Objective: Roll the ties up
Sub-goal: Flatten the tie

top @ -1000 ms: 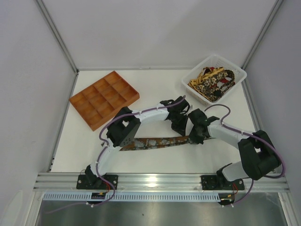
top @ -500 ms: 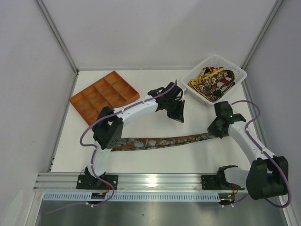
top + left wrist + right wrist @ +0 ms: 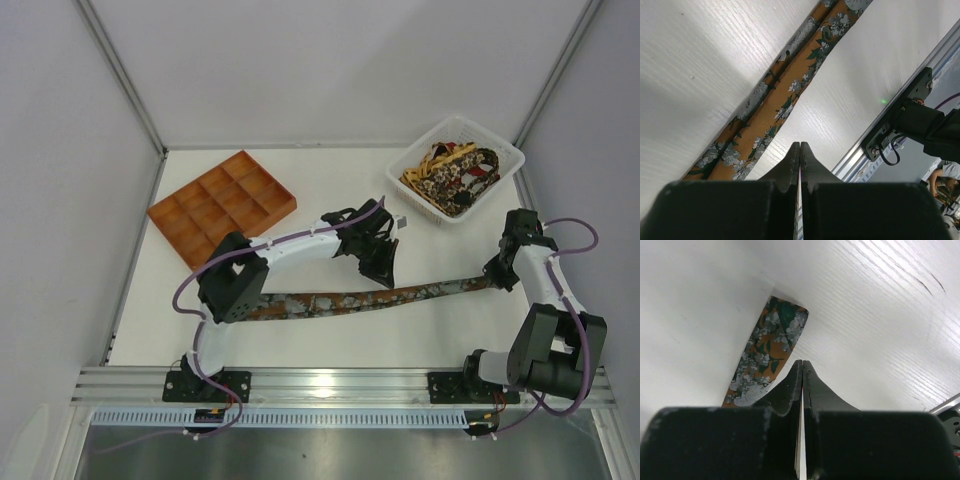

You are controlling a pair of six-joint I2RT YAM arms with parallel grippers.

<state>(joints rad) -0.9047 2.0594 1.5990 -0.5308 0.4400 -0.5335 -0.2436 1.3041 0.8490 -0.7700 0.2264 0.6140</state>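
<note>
One tie (image 3: 350, 299), rust-orange with grey-green flowers, lies stretched flat across the table from near the left arm to the right arm. My left gripper (image 3: 384, 270) is shut and empty, just above the tie's middle; in the left wrist view its tips (image 3: 800, 145) are beside the folded tie (image 3: 785, 100). My right gripper (image 3: 502, 277) is shut and empty at the tie's right end; in the right wrist view its tips (image 3: 802, 362) are next to the tie's end (image 3: 772, 342), not holding it. More ties (image 3: 452, 175) are heaped in the basket.
A white basket (image 3: 505, 152) stands at the back right. An orange compartment tray (image 3: 222, 207) sits at the back left. An aluminium rail (image 3: 340, 383) runs along the near edge, seen also in the left wrist view (image 3: 920, 65).
My right arm swung out to the right while the tie stayed where it was. My left gripper rose, then came back near the tie's middle.
</note>
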